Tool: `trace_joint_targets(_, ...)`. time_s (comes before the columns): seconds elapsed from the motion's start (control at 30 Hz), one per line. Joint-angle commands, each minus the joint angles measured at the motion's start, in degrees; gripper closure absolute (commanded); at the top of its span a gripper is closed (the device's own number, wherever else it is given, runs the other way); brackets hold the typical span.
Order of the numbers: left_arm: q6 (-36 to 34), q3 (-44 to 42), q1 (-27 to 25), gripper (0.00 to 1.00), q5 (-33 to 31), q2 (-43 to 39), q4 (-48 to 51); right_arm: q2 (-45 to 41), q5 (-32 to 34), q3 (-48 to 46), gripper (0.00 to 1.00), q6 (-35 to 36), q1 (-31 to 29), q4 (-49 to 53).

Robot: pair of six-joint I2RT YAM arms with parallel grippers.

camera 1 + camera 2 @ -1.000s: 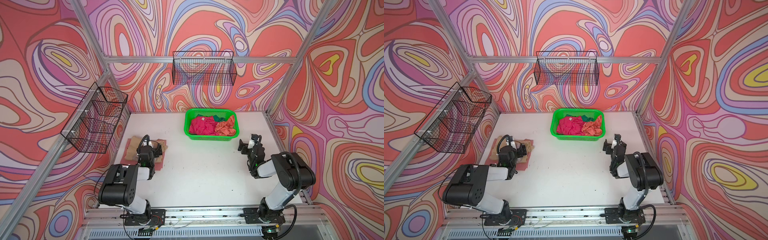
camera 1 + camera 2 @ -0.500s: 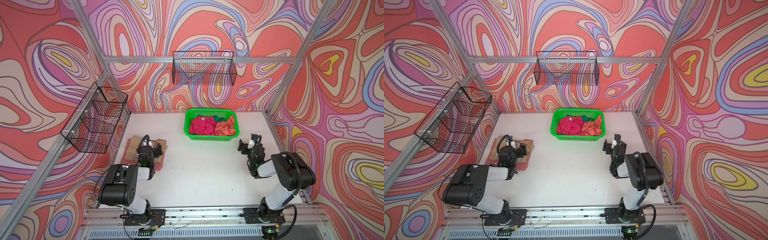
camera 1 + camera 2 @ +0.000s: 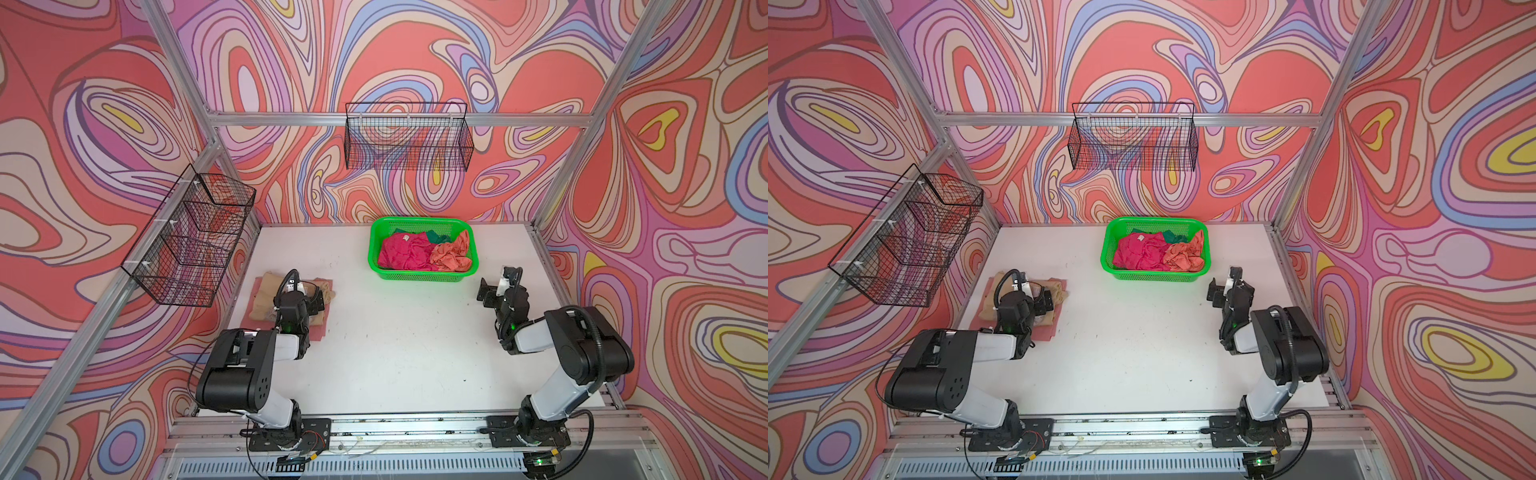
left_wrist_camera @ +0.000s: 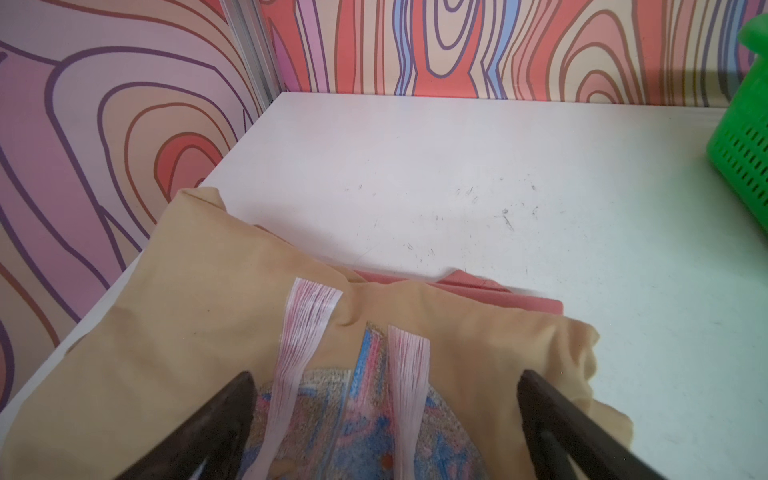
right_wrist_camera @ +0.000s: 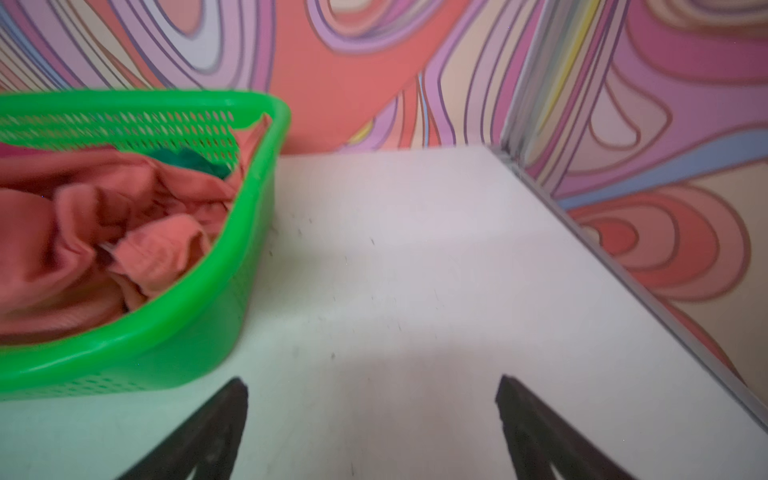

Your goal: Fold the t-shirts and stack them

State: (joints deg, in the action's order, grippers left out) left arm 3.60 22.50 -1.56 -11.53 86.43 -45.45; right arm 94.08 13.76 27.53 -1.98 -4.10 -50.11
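Now, I see two stacked shirts (image 3: 262,293), print up, three in basket (image 3: 419,275), left end effector (image 4: 386,374), right end effector (image 5: 372,379) both open.

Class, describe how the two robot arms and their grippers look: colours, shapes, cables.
The left arm and right arm share bulky black joint housings, white links and looping black cables. The left gripper and right gripper each have dark, tapering fingers.

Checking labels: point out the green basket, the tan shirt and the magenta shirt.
green basket (image 3: 419,276), a top view, front wall.
tan shirt (image 4: 199,316), left wrist view, plain cloth beside print.
magenta shirt (image 3: 405,253), a top view, crumpled middle.
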Motion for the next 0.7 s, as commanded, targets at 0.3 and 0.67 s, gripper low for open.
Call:
trace_joint_targets(0.3,43.0,15.3,-0.4,0.00,-3.1,-26.1,35.5,-11.7,-4.9,35.7,0.02,-33.1,3.6,52.6)
trace_joint_targets(0.67,42.1,24.1,-3.5,0.00,5.9,-36.6,65.0,14.5,-20.9,60.4,0.03,-24.4,0.8,78.2)
